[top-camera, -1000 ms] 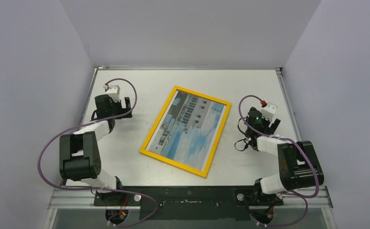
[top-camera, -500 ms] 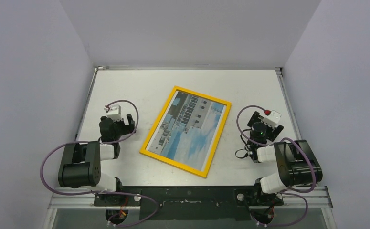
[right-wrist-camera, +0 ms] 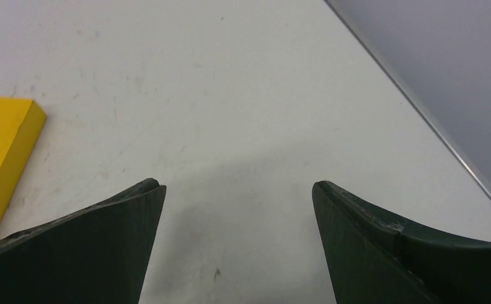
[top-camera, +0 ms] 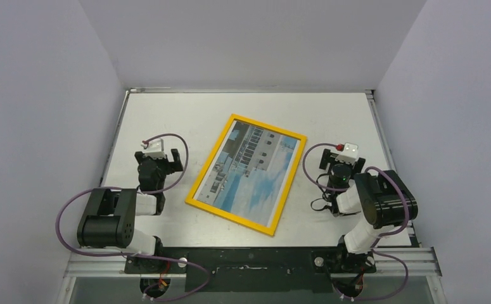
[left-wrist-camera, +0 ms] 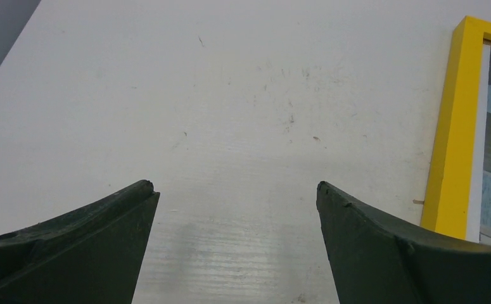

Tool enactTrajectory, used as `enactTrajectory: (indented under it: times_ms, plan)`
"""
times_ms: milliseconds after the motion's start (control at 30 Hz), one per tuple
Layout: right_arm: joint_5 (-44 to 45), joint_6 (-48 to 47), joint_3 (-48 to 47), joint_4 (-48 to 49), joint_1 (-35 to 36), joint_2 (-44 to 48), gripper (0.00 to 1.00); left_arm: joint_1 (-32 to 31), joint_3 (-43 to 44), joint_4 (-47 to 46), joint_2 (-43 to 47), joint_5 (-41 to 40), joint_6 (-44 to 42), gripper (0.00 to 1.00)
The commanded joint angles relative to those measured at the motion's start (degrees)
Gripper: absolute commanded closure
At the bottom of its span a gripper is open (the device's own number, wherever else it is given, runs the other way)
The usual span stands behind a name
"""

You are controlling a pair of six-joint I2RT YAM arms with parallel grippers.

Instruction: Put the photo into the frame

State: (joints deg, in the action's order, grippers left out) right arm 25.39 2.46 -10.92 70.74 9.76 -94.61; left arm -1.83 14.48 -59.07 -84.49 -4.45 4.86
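On the left, the left gripper [left-wrist-camera: 233,190] hangs low over the bare white table [top-camera: 166,120] with its jaws spread wide and nothing between them; its arm is folded close to its base, and the yellow edge of the frame lies just to its right without touching it. In the middle of the table the frame [top-camera: 208,159] lies flat, yellow front up and turned at a slant, and the photo [top-camera: 252,171] of the white building, sky and water fills its opening, the yellow border visible on all four sides. On the right, the right gripper [right-wrist-camera: 236,185] is likewise low over the table, jaws wide apart and empty, with only a corner of the frame at the left edge of its own view. Judged from this, the task looks finished: the print sits inside the frame and neither arm holds anything. How it is held in from behind cannot be seen, since the back faces the table. Nothing seems left but for the arms to settle.
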Motion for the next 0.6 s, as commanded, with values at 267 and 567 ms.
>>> enactTrajectory:
  times_ms: [267, 567]
  plan:
    - [-5.63, 1.15, -3.06, -0.09, -3.0, 2.05, 0.1, -0.2, 0.76, -3.01, 0.23, -1.79, -0.43, 0.04]
    - [-5.61, 1.14, -3.06, -0.08, -3.08, 2.06, 0.1, -0.2, 0.72, -3.01, 0.31, -1.96, -0.44, 0.04]
